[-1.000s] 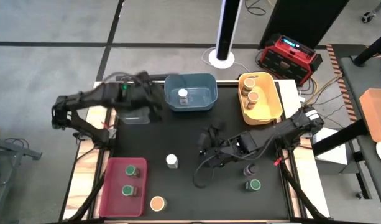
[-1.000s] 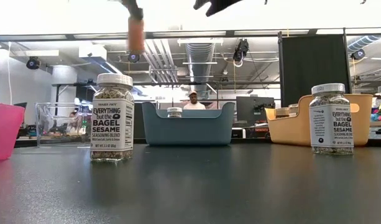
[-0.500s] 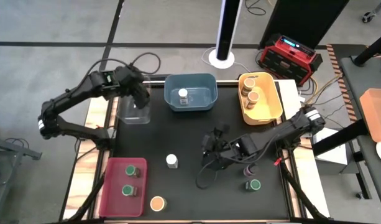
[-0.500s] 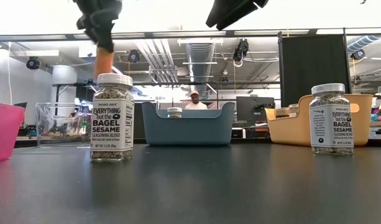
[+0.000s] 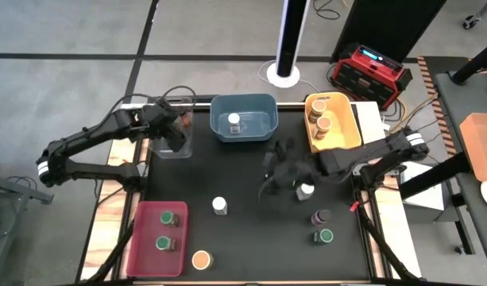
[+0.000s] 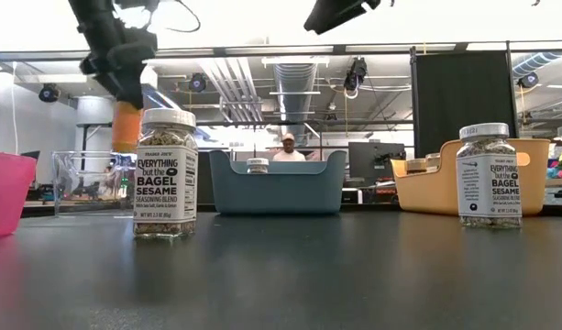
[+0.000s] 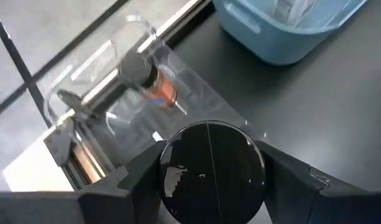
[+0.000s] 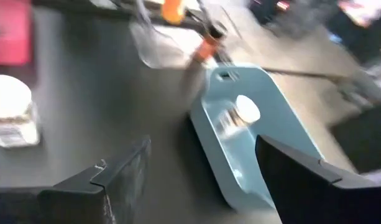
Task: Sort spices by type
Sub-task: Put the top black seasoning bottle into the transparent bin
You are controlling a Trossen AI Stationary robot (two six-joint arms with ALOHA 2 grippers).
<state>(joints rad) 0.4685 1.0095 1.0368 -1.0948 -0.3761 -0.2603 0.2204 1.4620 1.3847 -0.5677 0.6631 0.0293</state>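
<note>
My left gripper hangs over the clear bin at the far left, shut on a spice jar with a dark lid and an orange body. Another dark-lidded orange jar lies on its side in that bin. My right gripper is open and holds nothing, raised above the table's middle. Two white-lidded jars stand on the mat. A dark-lidded jar and a green-lidded jar stand near the right edge, and a tan-lidded one by the near edge. My left gripper pinches the jar between its two fingers at the lid end, one finger on each side. The fingers slant down from above. The jar's orange body hangs below them, roughly upright and lifted clear, above the clear bin.
A blue bin at the far middle holds one white-lidded jar. A yellow bin at the far right holds tan-lidded jars. A red bin at the near left holds two green-lidded jars. Bare mat lies between the bins.
My left gripper has carried the dark-lidded jar toward the table's left edge and down, from beside the blue bin to over the clear bin, rolling as it went. My right gripper has moved toward the far edge, uncovering the right white-lidded jar.
</note>
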